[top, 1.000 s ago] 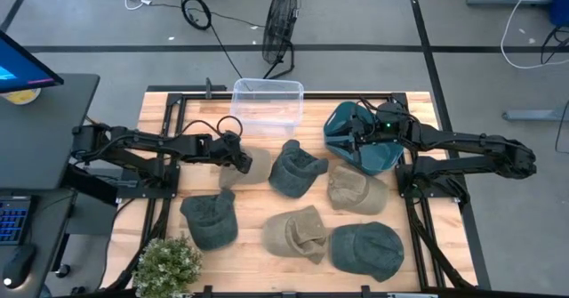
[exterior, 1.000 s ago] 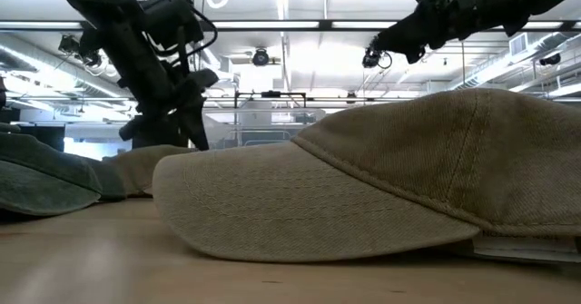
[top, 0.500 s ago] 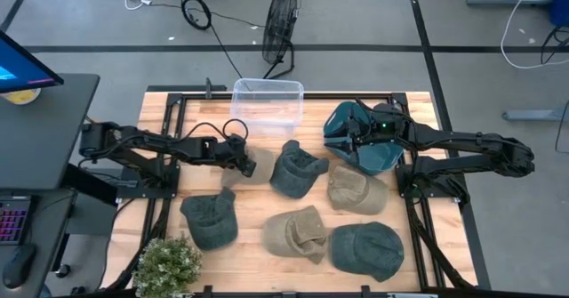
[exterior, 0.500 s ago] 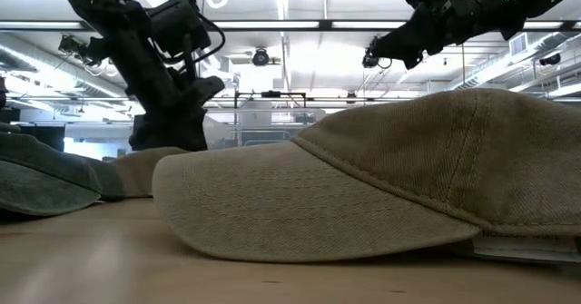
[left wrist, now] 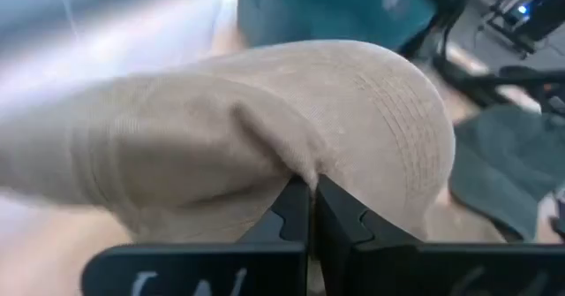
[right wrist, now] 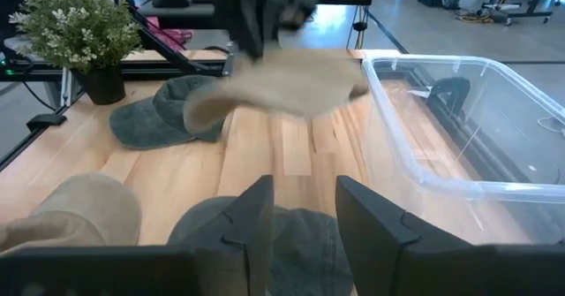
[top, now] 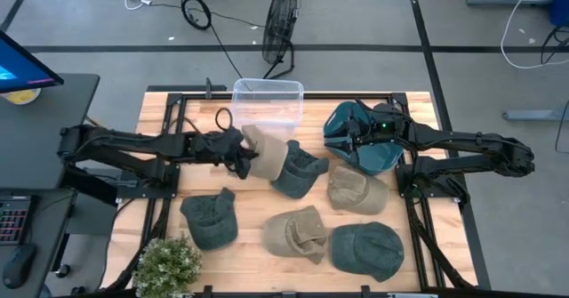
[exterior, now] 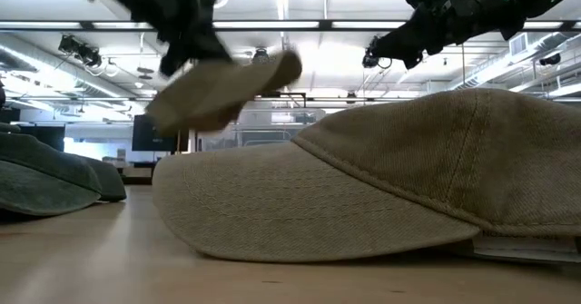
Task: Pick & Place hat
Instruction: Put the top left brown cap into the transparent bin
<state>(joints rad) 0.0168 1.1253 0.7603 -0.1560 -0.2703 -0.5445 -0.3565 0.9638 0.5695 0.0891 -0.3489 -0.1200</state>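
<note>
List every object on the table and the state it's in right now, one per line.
Tan hat: lifted off the table, pinched by the left gripper.
Clear bin: upright, empty.
Right gripper: open, hovering over the teal bin.
Other hats: lying on the table.
Potted plant: upright at the table's corner.

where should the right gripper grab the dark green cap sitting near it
Best bet is the raised crown of the dark green cap, coming straight down from above: the cap lies flat on the table, so its brim offers little to pinch. The right gripper is open near it.
</note>
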